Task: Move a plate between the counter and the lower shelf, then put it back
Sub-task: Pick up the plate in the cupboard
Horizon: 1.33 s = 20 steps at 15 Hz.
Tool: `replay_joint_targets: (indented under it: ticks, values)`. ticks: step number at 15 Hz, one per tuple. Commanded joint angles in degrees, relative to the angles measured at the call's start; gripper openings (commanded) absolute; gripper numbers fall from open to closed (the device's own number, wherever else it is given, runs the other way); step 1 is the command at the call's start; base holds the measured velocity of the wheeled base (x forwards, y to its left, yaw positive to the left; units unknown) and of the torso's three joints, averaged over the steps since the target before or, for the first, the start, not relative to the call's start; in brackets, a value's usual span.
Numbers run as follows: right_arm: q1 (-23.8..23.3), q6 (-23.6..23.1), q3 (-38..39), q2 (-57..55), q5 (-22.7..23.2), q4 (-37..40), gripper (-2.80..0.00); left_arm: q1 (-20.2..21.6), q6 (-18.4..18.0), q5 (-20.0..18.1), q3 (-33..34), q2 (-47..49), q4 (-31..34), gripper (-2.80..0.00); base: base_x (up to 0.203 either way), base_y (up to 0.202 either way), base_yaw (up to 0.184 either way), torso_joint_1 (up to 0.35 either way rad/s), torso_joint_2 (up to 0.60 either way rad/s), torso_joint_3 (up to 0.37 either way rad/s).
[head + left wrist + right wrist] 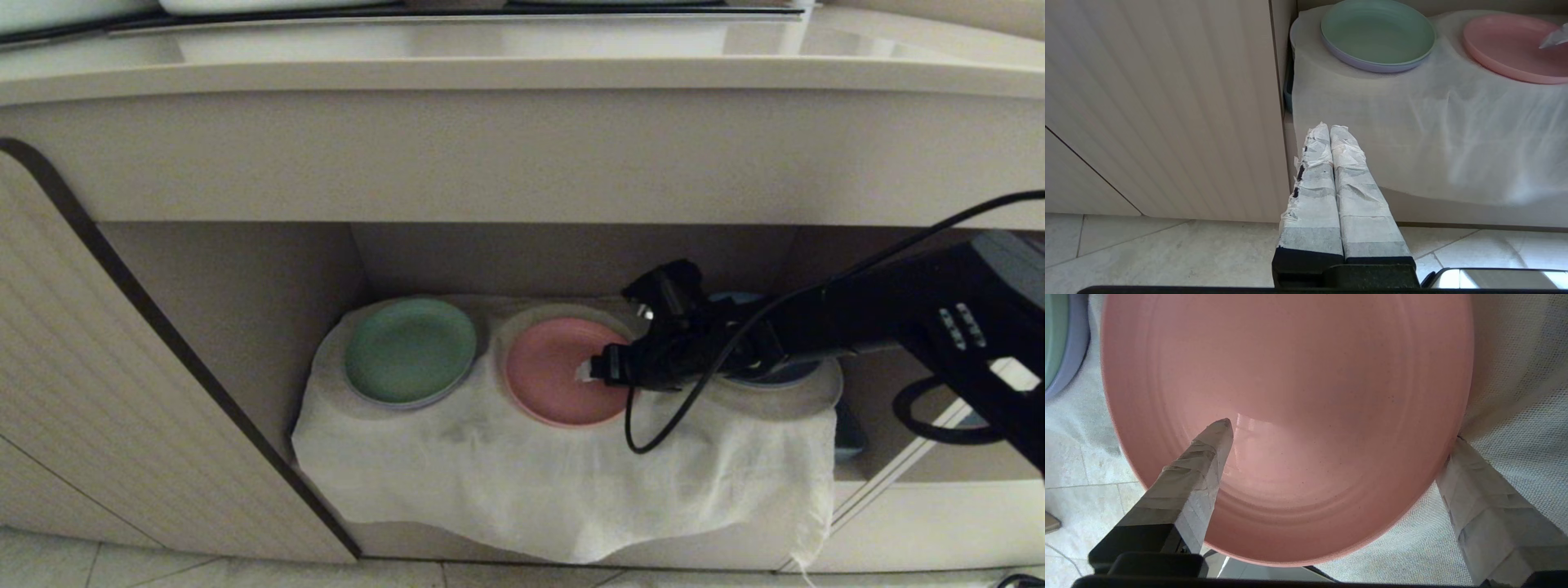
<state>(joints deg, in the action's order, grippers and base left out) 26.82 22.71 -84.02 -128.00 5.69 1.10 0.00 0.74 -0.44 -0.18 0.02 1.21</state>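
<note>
on the lower shelf [245, 310], resting on a round hump of the off-white cloth [531, 482], sits the pink plate [555, 367], with a green plate [408, 349] at its 9 o'clock and a dark blue plate [784, 374] half hidden behind the arm at its 3 o'clock. straddling the plate's rim at about 3 o'clock in the head view, the right pincer [589, 371] is spread wide: one taped finger [1208, 453] over the inside of the dish, the other outside the rim against the cloth, not yet pinching anything. probably light and stiff, a thin matte plastic-looking dish; smooth enough to slip, and perched on soft gauze that could drag or snag. best hold seems to be the low rim, pinched deep enough that the plate stays level. left pincer [1327, 130] parked low by the cabinet door, fingers pressed together, holding nothing. worktop [490, 73] above, well apart.
</note>
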Motion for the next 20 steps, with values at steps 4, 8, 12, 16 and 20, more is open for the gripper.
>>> replay_joint_targets:
  ticks: [4, 8, 12, 16, 20]
  values:
    - [-0.1, 0.2, 0.3, 0.6, -0.2, 0.1, 0.00, 0.0, 0.0, 0.0, 0.0, 0.0, 0.0, -2.80, 0.000, 0.000, 0.000, 0.000, 0.00, 0.000]
    - [-0.2, 0.2, 0.6, 0.7, -0.2, 0.2, 0.00, 0.0, 0.0, 0.0, 0.0, 0.0, 0.0, -2.80, 0.000, 0.000, 0.000, 0.000, 0.00, 0.000]
    - [-0.3, 0.1, 0.6, 0.6, -0.2, 0.2, -2.80, 0.0, 0.0, 0.0, 0.0, 0.0, 0.0, -2.80, 0.000, 0.000, 0.000, 0.000, 0.00, 0.000]
    - [-0.5, 0.2, 0.6, 0.6, -0.2, 0.2, -2.80, 0.0, 0.0, 0.0, 0.0, 0.0, 0.0, -2.80, 0.000, 0.000, 0.000, 0.000, 0.00, 0.000]
    - [-0.5, 0.2, 0.6, 0.6, -0.2, 0.1, -2.80, 0.0, 0.0, 0.0, 0.0, 0.0, 0.0, -2.80, 0.000, 0.000, 0.000, 0.000, 0.00, 0.000]
